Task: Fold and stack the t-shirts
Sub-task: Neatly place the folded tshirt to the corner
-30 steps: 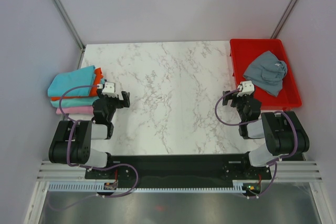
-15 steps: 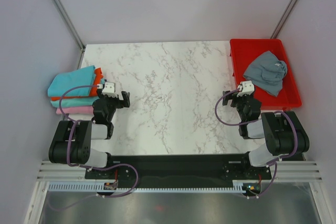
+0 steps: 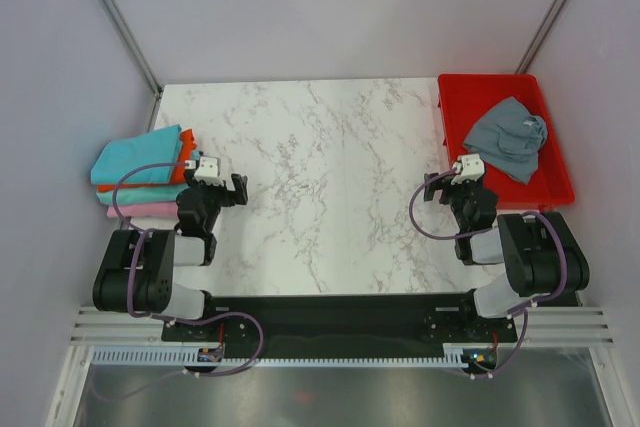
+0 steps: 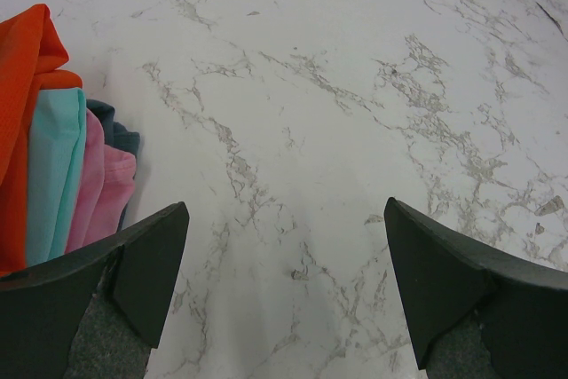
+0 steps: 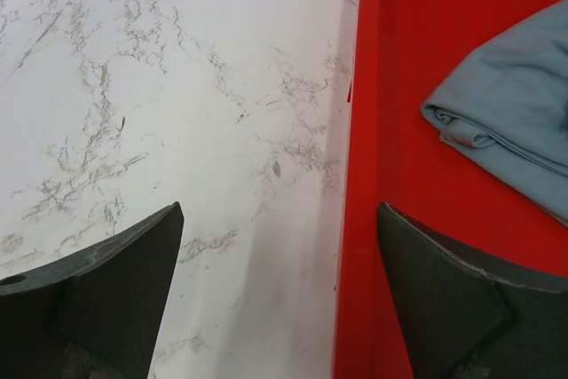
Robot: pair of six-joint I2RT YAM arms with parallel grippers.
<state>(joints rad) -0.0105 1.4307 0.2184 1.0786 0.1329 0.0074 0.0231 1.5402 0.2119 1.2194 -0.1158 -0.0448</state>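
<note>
At the table's left edge lies a folded stack of t-shirts: turquoise (image 3: pixel 135 159) on top, orange-red (image 3: pixel 181 170) under it, pink (image 3: pixel 140 210) at the bottom. The left wrist view shows their folded edges: orange-red (image 4: pixel 22 86), turquoise (image 4: pixel 53 166), pink (image 4: pixel 102 184), dark teal (image 4: pixel 117 135). A slate grey t-shirt (image 3: pixel 507 135) (image 5: pixel 515 104) lies crumpled in the red tray (image 3: pixel 556 169). My left gripper (image 3: pixel 218 185) (image 4: pixel 284 219) hangs open over bare marble just right of the stack. My right gripper (image 3: pixel 452 185) (image 5: pixel 280 215) is open and empty, straddling the tray's left rim (image 5: pixel 355 219).
The marble table (image 3: pixel 330 177) spans the space between both arms. Grey walls with metal posts close in the back and sides. The tray fills the back right corner, and the stack overhangs the left edge.
</note>
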